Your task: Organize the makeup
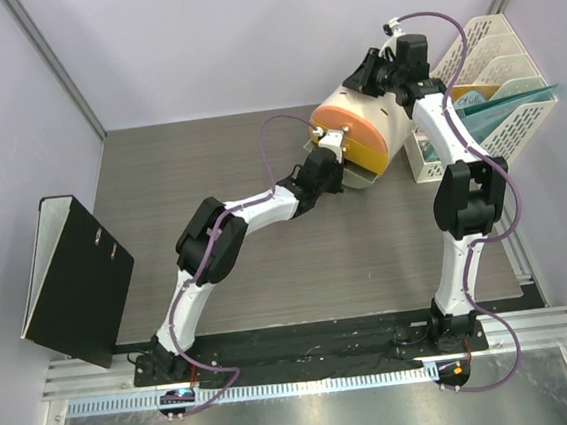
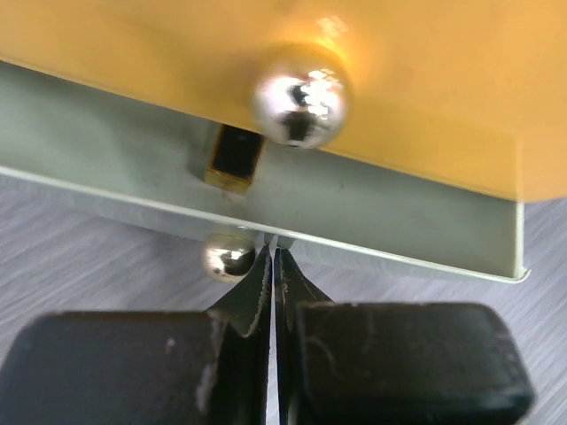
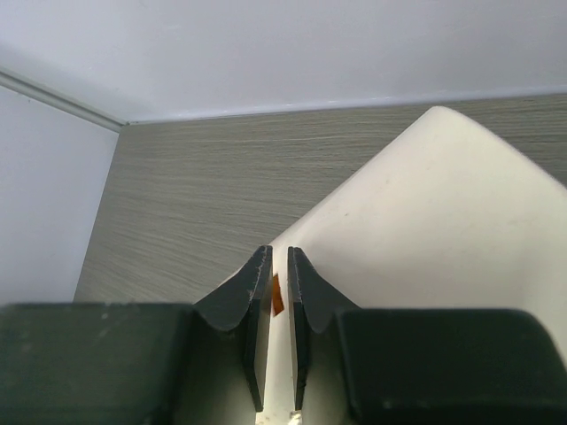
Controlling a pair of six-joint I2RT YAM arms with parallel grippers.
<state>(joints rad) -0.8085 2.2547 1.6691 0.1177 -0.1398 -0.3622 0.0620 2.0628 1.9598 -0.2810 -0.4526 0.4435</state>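
Around: white file rack (image 1: 484, 52), far right corner of the worktop (image 1: 209, 169); black binder (image 1: 74, 278), left edge. Cream round box (image 1: 360, 115) beside the rack.
Lipstick (image 2: 235, 158): inside the box's open grey drawer (image 2: 399, 221).
My left pincer (image 2: 271, 257): arm stretched out, closed to a slit at the drawer's lip, beside a chrome knob (image 2: 226, 257).
My right pincer (image 3: 277, 266): narrow, over the box's cream wall; holding or not, I cannot tell.
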